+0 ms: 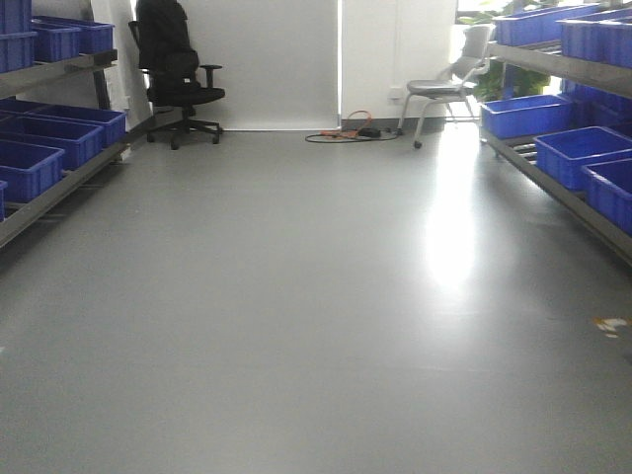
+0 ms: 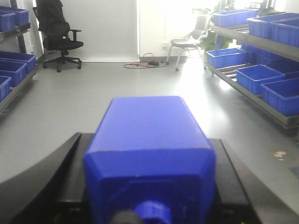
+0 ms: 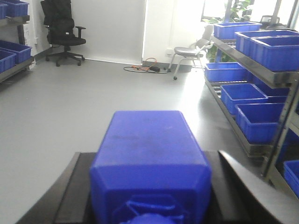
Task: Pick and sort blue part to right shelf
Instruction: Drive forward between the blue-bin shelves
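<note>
Bright daylight from rear right; white rear wall (image 1: 395,49) blown out. White glare streak on glossy grey floor (image 1: 449,237). Front view soft, hazy. Wrist views: solid-blue block-shaped plastic part (image 3: 149,154) and solid-blue flat-topped plastic block (image 2: 149,149) blurred at near end, black fingers (image 2: 42,186) out of focus; background sharper.

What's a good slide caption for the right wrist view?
Right gripper holds the blue part above the grey floor, with the right shelf and its blue bins alongside.

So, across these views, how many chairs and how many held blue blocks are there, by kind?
Black swivel office chair: 1
Pale grey plastic chair with metal legs: 1
Blue plastic block with stepped cap: 1
Blue plastic block with small round button: 1
Total: 4
</note>
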### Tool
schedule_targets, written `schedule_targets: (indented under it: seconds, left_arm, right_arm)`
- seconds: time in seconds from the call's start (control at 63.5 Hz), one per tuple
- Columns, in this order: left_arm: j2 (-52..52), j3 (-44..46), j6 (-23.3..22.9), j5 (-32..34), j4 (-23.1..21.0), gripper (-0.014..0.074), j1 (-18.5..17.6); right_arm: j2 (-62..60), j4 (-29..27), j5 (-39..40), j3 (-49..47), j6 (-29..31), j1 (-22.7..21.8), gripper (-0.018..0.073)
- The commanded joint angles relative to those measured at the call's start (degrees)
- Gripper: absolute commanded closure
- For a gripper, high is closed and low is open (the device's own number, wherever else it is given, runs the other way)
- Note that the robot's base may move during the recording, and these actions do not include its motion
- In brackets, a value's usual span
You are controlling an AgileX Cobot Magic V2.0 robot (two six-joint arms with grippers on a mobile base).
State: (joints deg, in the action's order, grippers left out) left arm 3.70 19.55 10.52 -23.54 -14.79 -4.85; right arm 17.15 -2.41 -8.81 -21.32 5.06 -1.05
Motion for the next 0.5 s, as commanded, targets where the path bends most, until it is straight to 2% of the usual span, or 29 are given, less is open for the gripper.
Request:
schedule_targets:
  seconds: [0.0, 0.488]
  left_arm:
    - [0.84, 1.64, -0.46, 4.78, -0.6, 0.0264, -0.18]
    - [0.84, 1.64, -0.46, 4.78, -0.6, 0.0264, -0.18]
  right_arm:
    - [0.42, 0.4, 5.75, -1.71, 0.26, -0.27, 0.0293]
    - [0.42, 0.4, 5.75, -1.71, 0.26, -0.27, 0.0293]
